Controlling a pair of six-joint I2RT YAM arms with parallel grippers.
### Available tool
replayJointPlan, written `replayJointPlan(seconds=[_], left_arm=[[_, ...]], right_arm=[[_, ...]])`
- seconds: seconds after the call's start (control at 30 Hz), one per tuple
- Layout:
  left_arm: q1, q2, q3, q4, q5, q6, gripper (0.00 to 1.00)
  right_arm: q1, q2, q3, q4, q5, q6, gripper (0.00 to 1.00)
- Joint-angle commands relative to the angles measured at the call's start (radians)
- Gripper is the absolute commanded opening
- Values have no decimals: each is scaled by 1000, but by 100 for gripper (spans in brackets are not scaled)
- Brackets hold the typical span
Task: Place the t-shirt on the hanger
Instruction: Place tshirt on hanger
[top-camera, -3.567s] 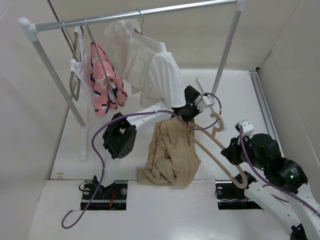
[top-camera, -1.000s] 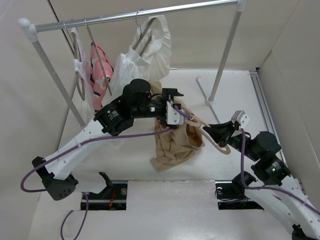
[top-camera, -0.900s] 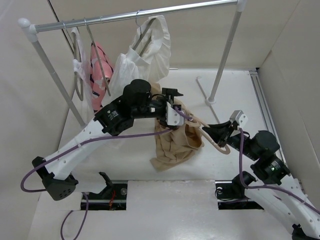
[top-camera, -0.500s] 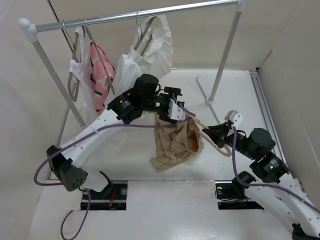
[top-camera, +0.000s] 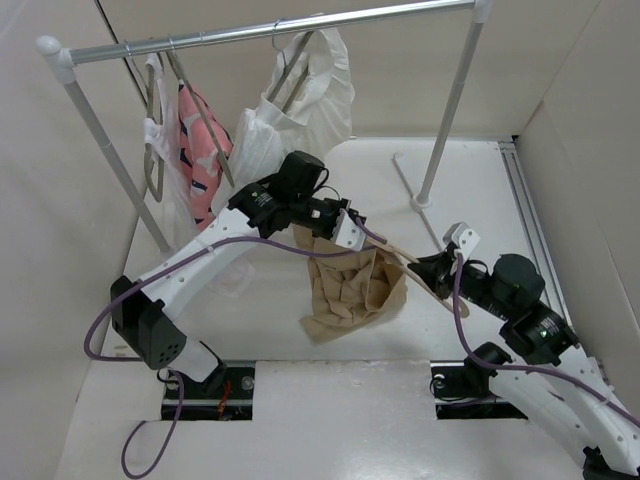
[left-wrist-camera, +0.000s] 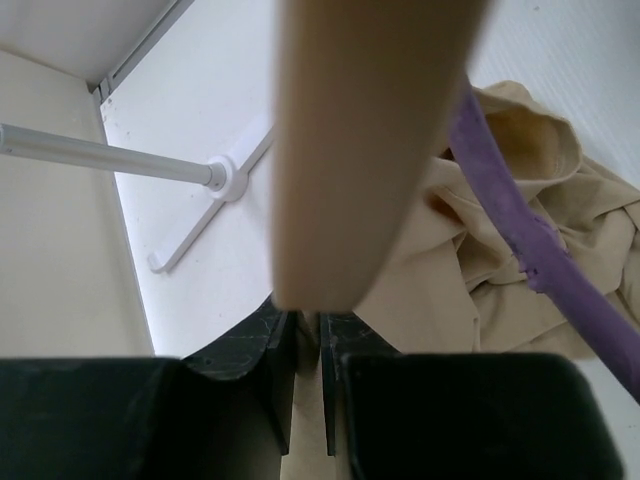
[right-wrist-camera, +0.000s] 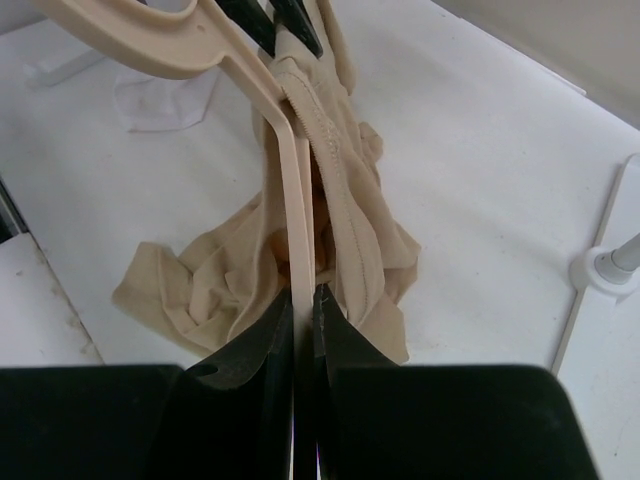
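Note:
The tan t-shirt (top-camera: 352, 290) hangs bunched from my left gripper (top-camera: 344, 224), which is shut on its top edge above the table. In the left wrist view my left gripper (left-wrist-camera: 307, 345) pinches the fabric (left-wrist-camera: 500, 250), with the peach hanger (left-wrist-camera: 365, 130) blurred right in front. My right gripper (top-camera: 433, 270) is shut on one arm of the hanger (top-camera: 402, 254), whose far end is pushed into the shirt. In the right wrist view my right gripper (right-wrist-camera: 300, 305) clamps the hanger (right-wrist-camera: 288, 190), with the shirt's stitched edge (right-wrist-camera: 335, 160) draped along it and the shirt's lower part (right-wrist-camera: 215, 285) on the table.
A clothes rack (top-camera: 270, 28) spans the back, with a white pleated garment (top-camera: 300, 100) and a pink patterned garment (top-camera: 200, 145) hanging on it. Its right post and foot (top-camera: 428, 190) stand behind my right gripper. The foot also shows in the right wrist view (right-wrist-camera: 600, 270).
My left arm has swung further over and lifted the shirt's top. My right gripper has moved left with the hanger, pushing it deeper into the shirt. The white garment swung.

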Motion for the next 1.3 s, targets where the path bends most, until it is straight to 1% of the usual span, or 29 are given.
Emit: replayJointPlan(seconds=[0.0,0.07,0.1,0.17,0.2,0.23,0.3,0.33,0.37,0.4,0.43,0.47,0.6,0.63,0.67,0.7,0.73,0.77,0.8,0.83,0.87,0.9,0.93,0.97,1.03,1.13,1.2,1.23,1.27], left_arm=[[2,-18,-18,-7,32,-7,0],[2,-18,-44,4,42,-16,0],[2,-18,-53,25,42,-27,15],[2,-18,-84,66,53,-56,49],[2,-18,-95,106,53,-66,59],[2,-18,-104,120,67,-66,61],[2,-6,-115,129,79,-66,61],[11,14,-115,129,88,-66,57],[11,24,-115,129,88,-55,47],[11,35,-92,114,88,-43,20],[11,44,-83,100,88,-43,6],[11,55,-82,100,98,-43,0],[43,46,-56,109,128,-96,0],[43,34,-46,143,93,-166,0],[43,34,-46,171,61,-217,0],[52,23,-46,200,23,-271,0],[52,23,-46,227,-17,-318,0],[52,11,-46,264,-54,-392,0],[52,-6,-46,264,-107,-415,0],[61,-17,-61,278,-128,-429,0],[62,-29,-85,287,-146,-443,0],[62,-53,-102,309,-163,-461,0],[62,-64,-116,318,-184,-490,0],[62,-74,-130,318,-195,-504,0],[62,-84,-152,344,-238,-546,0],[62,-95,-162,370,-272,-625,0],[62,-106,-171,384,-292,-685,0],[62,-106,-181,384,-292,-702,0],[62,-115,-181,393,-301,-719,0]], right_arm=[[2,-28,82,192,2,25,0],[2,-28,82,192,3,25,0],[2,-28,82,192,3,25,0],[2,-19,93,192,-8,15,0],[2,-19,93,192,-8,15,0],[2,-10,93,192,-19,15,0],[2,-10,102,192,-19,15,0],[2,-10,102,192,-19,15,0],[2,-10,111,182,-19,15,0],[2,-10,112,182,-19,15,0],[2,-10,121,182,-19,15,0],[2,-10,121,171,-10,15,0],[2,-10,121,153,9,15,0],[2,2,121,143,57,28,0],[2,2,131,127,58,38,0],[2,11,131,81,155,51,6],[2,11,142,53,214,63,24],[2,22,160,28,269,90,46],[2,34,170,4,373,104,71],[2,34,183,-49,422,121,81],[2,48,216,-76,465,153,88],[2,62,234,-102,504,169,100],[2,62,252,-126,573,184,100],[2,71,271,-177,602,202,100],[2,80,315,-220,656,247,100],[2,93,337,-295,665,325,100],[2,105,314,-286,598,368,98],[2,119,253,-262,566,415,97],[2,133,210,-224,485,437,91]])
